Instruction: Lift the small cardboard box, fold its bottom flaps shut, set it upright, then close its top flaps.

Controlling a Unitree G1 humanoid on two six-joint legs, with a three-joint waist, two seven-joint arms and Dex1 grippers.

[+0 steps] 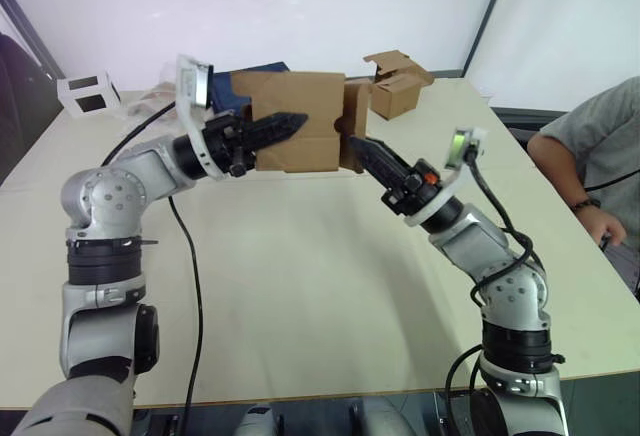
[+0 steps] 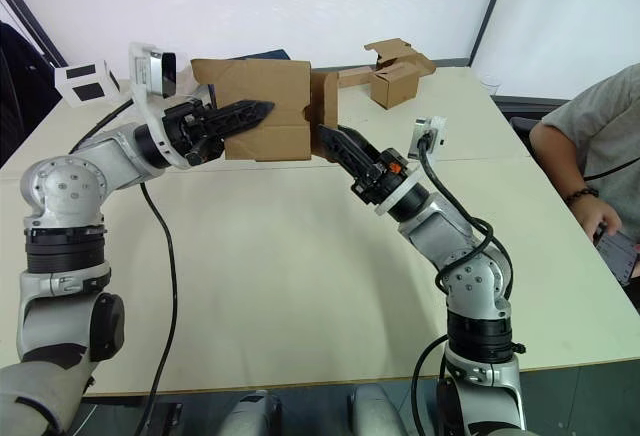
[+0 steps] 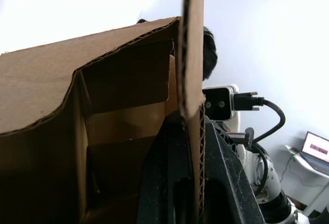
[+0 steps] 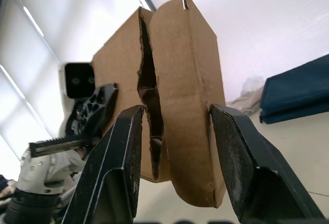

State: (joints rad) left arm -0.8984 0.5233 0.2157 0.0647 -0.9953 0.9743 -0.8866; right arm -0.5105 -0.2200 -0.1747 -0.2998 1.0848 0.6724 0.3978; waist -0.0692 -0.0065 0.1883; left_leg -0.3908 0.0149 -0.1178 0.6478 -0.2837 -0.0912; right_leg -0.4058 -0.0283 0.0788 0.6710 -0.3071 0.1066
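The small cardboard box [image 1: 295, 116] is hanging in the air above the surface [image 1: 330, 286], and we are holding it with our left gripper alone. Our left gripper [image 1: 285, 124] is clamping one wall of the carton: the left wrist view is showing that corrugated wall edge-on, running up between the two black fingers [image 3: 226, 183], one finger inside the box and one outside. That same view is letting us look into the box's open interior, where inner flaps are lying partly folded; the head views are not revealing this, as they are presenting a plain brown side.

Our right gripper [image 2: 333, 141] is reaching the box's end from below and to the right. Its jaws are standing spread apart, and the right wrist view is showing the bottom flaps [image 4: 175, 106] between them, two panels meeting along a ragged dark gap that is not fully shut. Whether the fingertips are touching the cardboard we cannot tell.

Beyond the jaws, a second brown box [image 1: 397, 84] with raised flaps is sitting on the surface, near a dark blue cloth [image 4: 295, 93]. A person [image 1: 600, 166] in a grey shirt is sitting at the surface's right edge.
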